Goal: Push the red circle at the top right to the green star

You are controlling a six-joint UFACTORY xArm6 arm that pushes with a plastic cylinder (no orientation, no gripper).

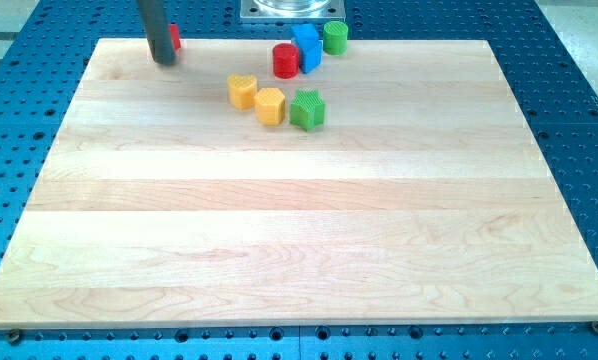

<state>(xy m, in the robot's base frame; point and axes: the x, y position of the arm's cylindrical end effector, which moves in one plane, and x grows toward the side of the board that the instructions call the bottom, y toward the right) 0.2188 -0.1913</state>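
A red circle [285, 60] stands near the view's top, just left of a blue block [307, 46] and touching it. The green star [306, 109] lies a little below and to the right of the red circle, with a gap between them. My tip [165, 61] rests on the board at the view's top left, far to the left of the red circle. A second red block [176, 38] shows partly behind the rod, right beside it; its shape is hidden.
A green circle [335, 37] sits right of the blue block at the board's top edge. A yellow heart [242, 90] and a yellow hexagon [270, 105] lie in a row just left of the green star. A metal base [292, 10] stands beyond the wooden board [299, 230].
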